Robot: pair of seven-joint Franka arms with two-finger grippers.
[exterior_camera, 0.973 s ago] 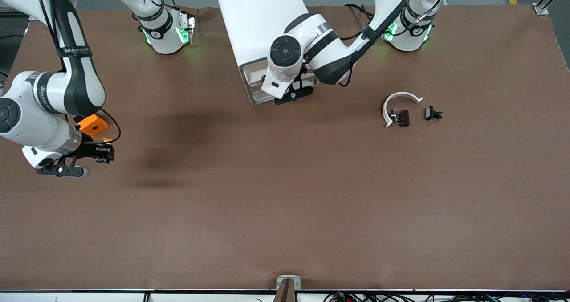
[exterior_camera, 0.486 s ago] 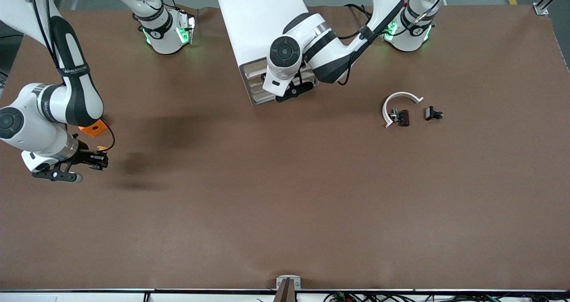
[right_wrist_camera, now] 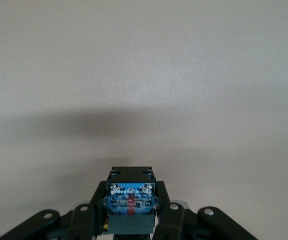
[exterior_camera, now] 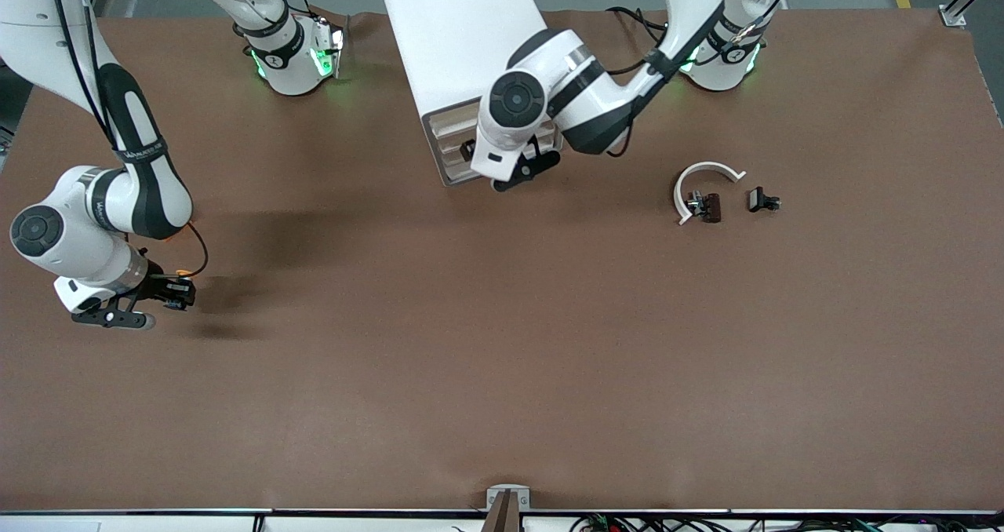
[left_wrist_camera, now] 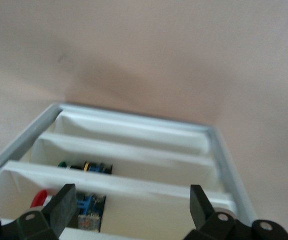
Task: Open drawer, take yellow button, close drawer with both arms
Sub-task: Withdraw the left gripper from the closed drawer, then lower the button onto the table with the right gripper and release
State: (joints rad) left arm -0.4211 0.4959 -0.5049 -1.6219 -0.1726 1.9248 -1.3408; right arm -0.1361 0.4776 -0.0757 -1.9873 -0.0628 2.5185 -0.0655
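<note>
At the right arm's end of the brown table [exterior_camera: 502, 344], the right arm [exterior_camera: 102, 202] reaches down low over the tabletop. A black band on its forearm carries white lettering, too small to read surely. Its right gripper [exterior_camera: 179, 291] is clamped tight on the button [right_wrist_camera: 131, 200], a tiny pushbutton module. In the right wrist view the button's blue base faces the camera between the black fingers [right_wrist_camera: 171, 215]; the fine print on it cannot be read. In the front view a bit of orange shows just above the gripper.

Toward the middle of the table, along the edge where the robot bases stand, is the tall white cabinet [exterior_camera: 455, 38]. Its front shows stacked drawers. The left arm [exterior_camera: 565, 100] reaches across to that front, and the left gripper [exterior_camera: 524, 165] hangs over the drawer [left_wrist_camera: 133, 180], jaws spread wide and holding nothing. In the left wrist view the drawers stand stepped out, with small blue, green and red parts lying in them.

Toward the left arm's end lie a white curved piece [exterior_camera: 702, 183], a small dark part [exterior_camera: 706, 205] touching it, and a black clip [exterior_camera: 762, 200] just beside.
</note>
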